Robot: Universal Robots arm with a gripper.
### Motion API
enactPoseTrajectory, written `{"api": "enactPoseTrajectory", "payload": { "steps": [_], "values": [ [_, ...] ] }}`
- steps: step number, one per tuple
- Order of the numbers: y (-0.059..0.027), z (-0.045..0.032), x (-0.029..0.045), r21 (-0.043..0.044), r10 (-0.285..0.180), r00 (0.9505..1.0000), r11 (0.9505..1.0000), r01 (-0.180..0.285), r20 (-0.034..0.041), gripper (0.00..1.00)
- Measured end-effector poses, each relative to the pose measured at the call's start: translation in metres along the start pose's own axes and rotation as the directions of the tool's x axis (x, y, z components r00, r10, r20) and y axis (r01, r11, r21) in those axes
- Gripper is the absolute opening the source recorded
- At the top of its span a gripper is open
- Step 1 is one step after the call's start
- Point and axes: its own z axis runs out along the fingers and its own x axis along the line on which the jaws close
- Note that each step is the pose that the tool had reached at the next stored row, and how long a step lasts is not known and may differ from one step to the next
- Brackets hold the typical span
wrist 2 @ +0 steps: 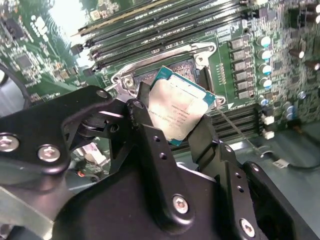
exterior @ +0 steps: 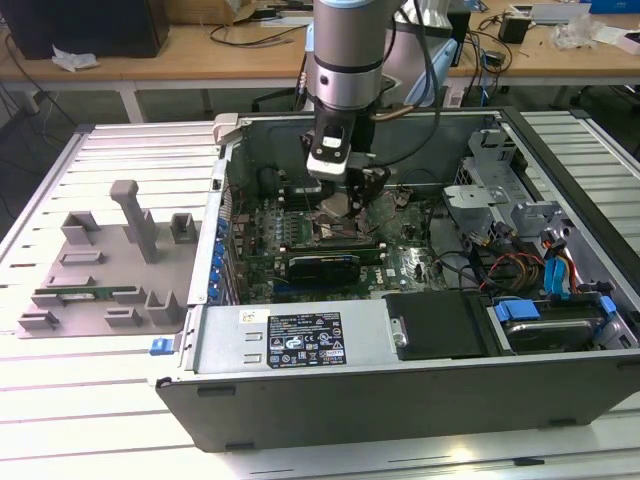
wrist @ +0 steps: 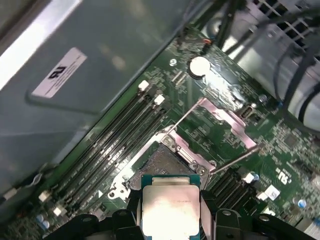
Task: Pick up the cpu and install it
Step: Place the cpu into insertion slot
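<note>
You are working inside the open computer case, where the arm is reaching down over the motherboard. A gray fixture tray is lying outside the case on the exterior view's left. The gripper is pinching the cpu by two opposite edges, so you are reading the pick-up as done. The cpu is hanging over the socket with its silvery top facing the wrist cameras. It is not yet lying flat in the recess, and whether any corner is touching the frame cannot be told, so you are treating the install as under way with seating not yet done. The first wrist view is showing you the retention plate swung open beyond the socket and a thin lever released beside it. The second wrist view is showing you the chip held above the socket frame and the fingers bearing on its edges. The exterior view is giving you the arm's position within the case.
</note>
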Motion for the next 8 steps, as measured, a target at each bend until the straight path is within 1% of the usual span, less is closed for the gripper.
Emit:
{"api": "enactPoseTrajectory", "payload": {
  "steps": [3,4,5,6,8],
  "values": [
    [0.0000,0.0003,0.0000,-0.0009,0.054,0.9985,0.9985,-0.054,0.0013,0.55],
    [0.0000,0.0004,0.0000,-0.0014,0.080,0.9968,0.9968,-0.080,0.0019,0.55],
    [0.0000,0.0005,0.0000,-0.0017,0.095,0.9954,0.9954,-0.095,0.0022,0.55],
    [0.0000,0.0007,0.0000,-0.0023,0.124,0.9923,0.9923,-0.124,0.0028,0.55],
    [0.0000,0.0009,0.0000,-0.0030,0.159,0.9873,0.9873,-0.159,0.0036,0.55]
  ]
}}
